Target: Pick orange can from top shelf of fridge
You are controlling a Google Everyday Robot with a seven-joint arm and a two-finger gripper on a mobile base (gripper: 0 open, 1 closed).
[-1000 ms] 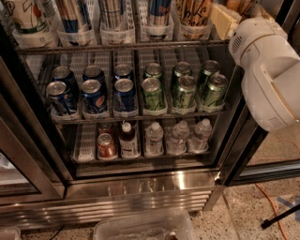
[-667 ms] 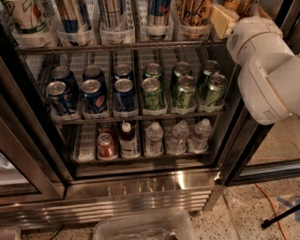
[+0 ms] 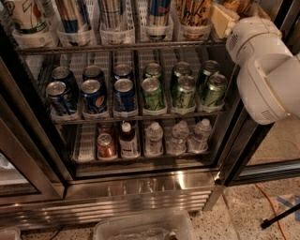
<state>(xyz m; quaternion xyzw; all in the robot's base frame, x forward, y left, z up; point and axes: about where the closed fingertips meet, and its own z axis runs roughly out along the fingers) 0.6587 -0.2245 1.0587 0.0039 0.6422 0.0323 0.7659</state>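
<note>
Nudged slightly up and left with my arm [image 3: 267,70], my claw [image 3: 224,18] sits around the orange can [image 3: 194,11], its grip impossible to tell. The can stands unlifted on the top shelf [image 3: 117,46] of the fridge [image 3: 140,187], so grasping and withdrawal remain.

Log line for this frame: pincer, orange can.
phase: pre-grasp | pincer: upper right, around orange can | orange can: upright in top shelf lane, not lifted | contact: cannot tell
</note>
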